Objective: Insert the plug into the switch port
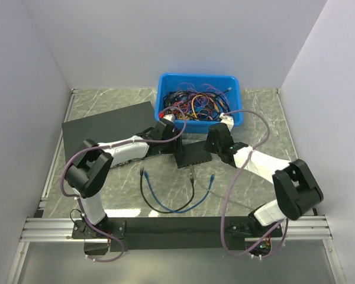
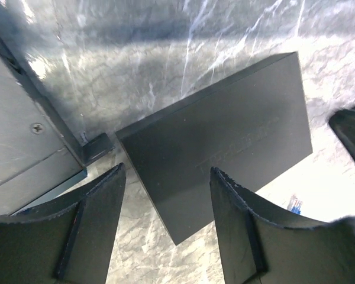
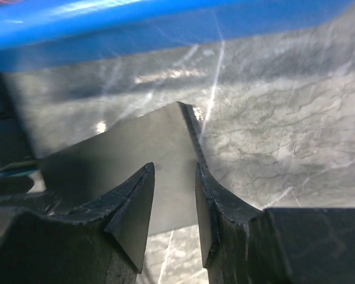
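Note:
The small flat black switch box (image 1: 192, 157) lies on the marble table between both grippers; its ports do not show. The thin blue cable (image 1: 183, 208) loops on the table in front of it. One clear plug (image 1: 212, 177) lies near the box's right front, and the other end (image 1: 147, 175) lies to the left. My left gripper (image 1: 173, 145) is open and empty, hovering over the box's (image 2: 225, 136) left corner (image 2: 168, 195). My right gripper (image 1: 212, 148) is open with a narrow gap, empty, above the box's (image 3: 136, 160) right end (image 3: 174, 171). A blue bit of cable (image 2: 294, 204) peeks beside the box.
The large black unit (image 1: 109, 127) with a blue front strip (image 2: 47, 192) lies at the left, close to the left gripper. A blue bin (image 1: 198, 100) of tangled cables stands just behind the box and shows in the right wrist view (image 3: 136, 23). A thin black cable (image 1: 160, 208) lies beside the blue one.

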{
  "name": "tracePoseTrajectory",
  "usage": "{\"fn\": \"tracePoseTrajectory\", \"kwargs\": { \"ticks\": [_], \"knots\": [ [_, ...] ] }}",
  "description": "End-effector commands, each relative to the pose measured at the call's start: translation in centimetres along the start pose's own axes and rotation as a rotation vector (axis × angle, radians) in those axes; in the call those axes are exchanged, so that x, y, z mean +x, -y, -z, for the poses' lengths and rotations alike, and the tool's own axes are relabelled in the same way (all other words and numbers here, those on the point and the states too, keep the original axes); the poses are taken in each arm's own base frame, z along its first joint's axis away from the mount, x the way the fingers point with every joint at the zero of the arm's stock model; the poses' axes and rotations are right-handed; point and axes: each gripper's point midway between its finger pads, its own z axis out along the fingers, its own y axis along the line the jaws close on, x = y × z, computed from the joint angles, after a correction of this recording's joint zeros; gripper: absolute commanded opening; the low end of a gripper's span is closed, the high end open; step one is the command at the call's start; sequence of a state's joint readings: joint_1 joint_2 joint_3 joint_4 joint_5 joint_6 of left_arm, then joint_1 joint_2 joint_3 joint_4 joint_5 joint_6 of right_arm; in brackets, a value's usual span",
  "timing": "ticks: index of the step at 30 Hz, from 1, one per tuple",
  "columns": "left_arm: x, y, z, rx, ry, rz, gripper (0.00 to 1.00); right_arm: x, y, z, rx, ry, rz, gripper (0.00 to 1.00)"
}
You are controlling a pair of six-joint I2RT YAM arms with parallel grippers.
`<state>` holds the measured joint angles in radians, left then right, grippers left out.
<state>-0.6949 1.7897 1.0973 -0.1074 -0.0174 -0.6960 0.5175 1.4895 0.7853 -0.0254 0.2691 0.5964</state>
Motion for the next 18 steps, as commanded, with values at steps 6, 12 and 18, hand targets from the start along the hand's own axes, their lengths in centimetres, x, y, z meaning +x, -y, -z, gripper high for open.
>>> {"fn": "tracePoseTrajectory", "kwargs": {
  "ticks": [6,12,18],
  "knots": [
    [-5.7,1.8,4.4,0.01,0.159,-0.021,0.68,-3.2,-2.8,5.6,-0.047,0.146,0.099,0.42],
    [-8.5,1.8,8.9,-0.039,0.25,-0.035,0.71,0.6,-5.1,9.7,-0.181,0.134,0.194,0.56],
    [-11.3,-0.4,14.5,-0.139,0.426,0.048,0.99,4.5,-5.1,12.4,-0.296,0.082,0.177,0.7]
  ]
}}
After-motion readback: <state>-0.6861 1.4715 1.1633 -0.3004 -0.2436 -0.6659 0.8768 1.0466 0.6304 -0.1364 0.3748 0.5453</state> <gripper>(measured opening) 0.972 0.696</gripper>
